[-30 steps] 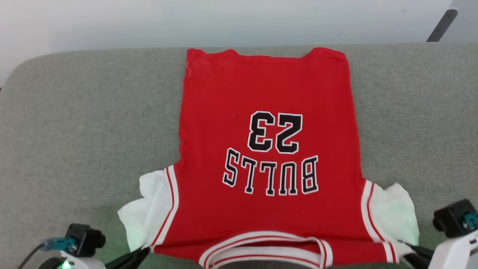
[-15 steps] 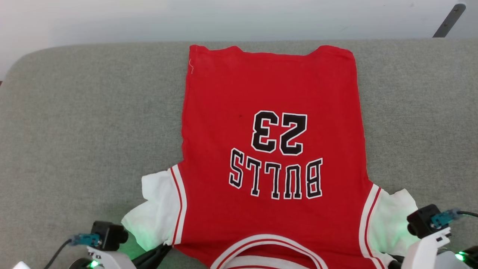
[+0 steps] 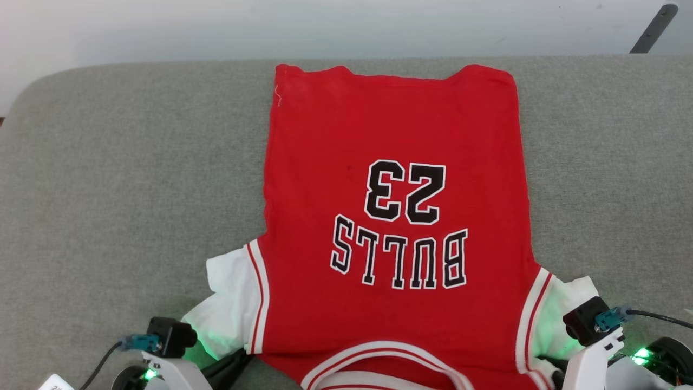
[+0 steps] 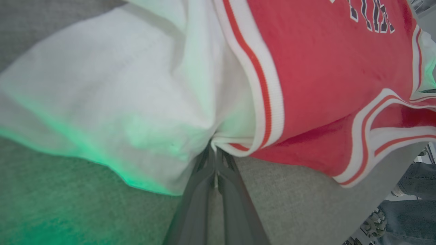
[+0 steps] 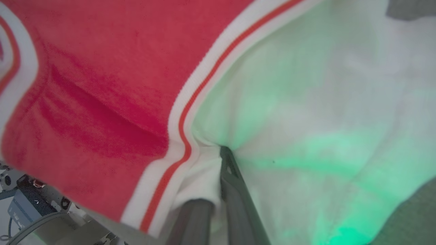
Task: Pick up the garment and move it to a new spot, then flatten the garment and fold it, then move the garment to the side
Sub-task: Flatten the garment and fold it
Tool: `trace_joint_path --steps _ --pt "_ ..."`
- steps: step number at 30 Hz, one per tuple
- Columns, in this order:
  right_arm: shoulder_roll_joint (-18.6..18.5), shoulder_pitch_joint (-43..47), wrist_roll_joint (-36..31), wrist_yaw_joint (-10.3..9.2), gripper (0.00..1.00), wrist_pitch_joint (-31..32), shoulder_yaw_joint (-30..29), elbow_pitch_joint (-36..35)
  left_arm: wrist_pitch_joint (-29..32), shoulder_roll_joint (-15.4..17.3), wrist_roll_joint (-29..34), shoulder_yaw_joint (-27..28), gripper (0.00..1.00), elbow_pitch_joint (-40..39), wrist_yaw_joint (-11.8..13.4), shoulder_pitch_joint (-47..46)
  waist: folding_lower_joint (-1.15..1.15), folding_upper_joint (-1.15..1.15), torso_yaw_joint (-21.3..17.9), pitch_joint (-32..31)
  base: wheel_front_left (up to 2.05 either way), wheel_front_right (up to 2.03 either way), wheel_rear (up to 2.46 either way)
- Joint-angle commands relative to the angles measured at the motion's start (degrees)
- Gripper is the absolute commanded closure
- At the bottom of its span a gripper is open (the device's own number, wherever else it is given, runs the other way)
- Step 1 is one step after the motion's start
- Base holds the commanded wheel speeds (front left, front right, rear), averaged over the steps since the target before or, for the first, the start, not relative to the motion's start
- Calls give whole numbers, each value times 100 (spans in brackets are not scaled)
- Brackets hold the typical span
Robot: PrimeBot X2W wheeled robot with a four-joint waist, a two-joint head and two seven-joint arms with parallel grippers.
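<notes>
**While Both Grippers Pinch Its Shoulders, the Garment (image 3: pixel 395 216) Lies Spread on a Grey Cushion (image 3: pixel 108 189)**

Where the cushion meets the near edge of the head view, the left gripper (image 3: pixel 241 360) and the right gripper (image 3: pixel 544 362) each grip one shoulder of the red jersey. The shirt is laid out front side up. Its hem is at the far edge of the cushion and its striped neck trim (image 3: pixel 387 368) is nearest the robot. The black lettering (image 3: pixel 400 257), "BULLS" above and "23" beyond it, reads upside down from the head camera.

In the left wrist view, the two dark fingers are pressed together with no gap. They are clamped on the cloth just where the white sleeve (image 4: pixel 112 95) joins the red-and-white armhole band (image 4: pixel 262 102). That sleeve bunches in soft folds beside the tips and is tinted green by the arm's light.

In the right wrist view, the fingers stand narrow, with a tuck of white sleeve fabric caught between them right beside the striped band. The red body cloth next to it shows one shallow crease.

The body of the shirt lies smooth on the cushion, roughly centred between the arms. A person's denim-clad legs (image 4: pixel 414 190) appear past the cushion's edge in the left wrist view. A dark bar (image 3: pixel 652 30) leans at the head view's top right corner.
</notes>
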Motion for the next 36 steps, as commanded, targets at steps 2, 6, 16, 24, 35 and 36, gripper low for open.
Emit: trace_joint_path --steps 2,6,16,24,35,36 --pt "48 -88 -109 -105 0 -107 -74 136 138 -163 -52 -77 100 560 184 149 0 0 -32 -2 0 0 0" --pt "-79 117 62 -92 0 18 -350 -496 44 -223 -63 -31 100 714 139 191 0 0 -89 32 0 0 0" --pt "-258 -154 878 -61 0 1415 -1877 -2472 26 -436 354 -62 100 642 245 -47 0 0 110 278 0 0 0" --pt "-342 -1975 589 -61 0 2073 -2316 -1822 131 -836 780 -100 100 595 234 -542 0 0 680 700 0 0 0" --pt "-117 -4616 -705 -61 0 1995 -1937 1302 236 -1560 1065 -176 100 857 -47 -967 0 0 1475 1373 0 0 0" --pt "-54 -4777 -815 -61 0 1929 -1961 1576 239 -1593 1089 -186 100 908 -47 -971 0 0 1511 1413 0 0 0"
